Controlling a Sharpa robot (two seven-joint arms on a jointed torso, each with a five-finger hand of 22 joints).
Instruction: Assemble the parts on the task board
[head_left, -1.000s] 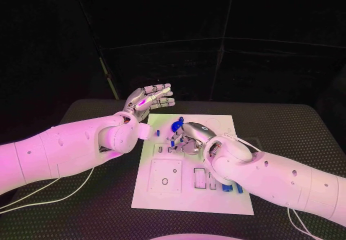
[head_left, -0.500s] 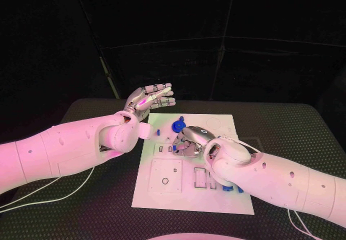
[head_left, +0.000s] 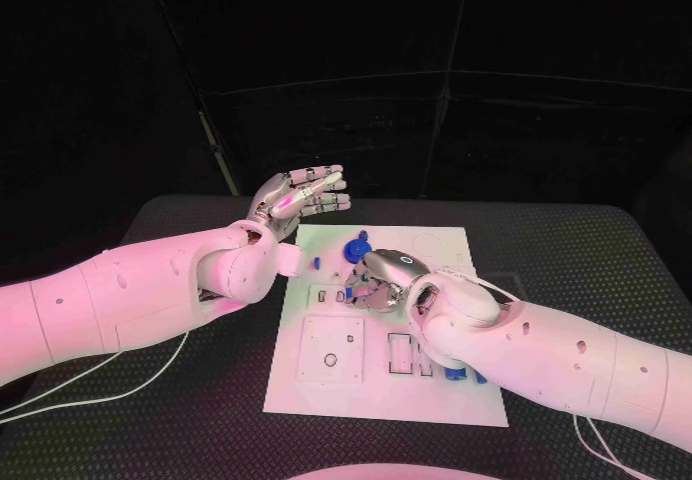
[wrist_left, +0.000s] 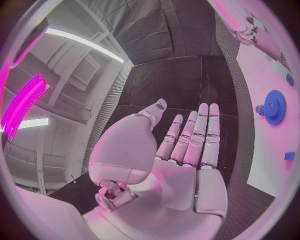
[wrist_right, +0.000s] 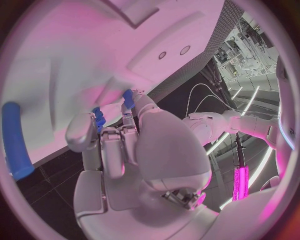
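Note:
The white task board (head_left: 378, 400) lies in the middle of the table. My right hand (head_left: 379, 281) is down on the board's middle with its fingers curled. In the right wrist view its thumb and a fingertip pinch a small blue part (wrist_right: 99, 118), and a second blue part (wrist_right: 128, 98) stands at another fingertip. A blue gear (head_left: 356, 246) sits on the board just beyond this hand, also seen as the gear (wrist_left: 274, 106) in the left wrist view. My left hand (head_left: 299, 198) hovers over the board's far left corner, palm open, fingers straight (wrist_left: 195, 137), holding nothing.
A small blue piece (head_left: 315, 265) lies near the board's left edge. More blue parts (head_left: 456, 375) stand by my right forearm at the board's right side. A blue cylinder (wrist_right: 16, 141) lies beside the right hand. White cables (head_left: 87, 385) run over the table at the left.
My right hand has settled slightly lower on the small blue parts. The left hand has stayed raised and open, holding still.

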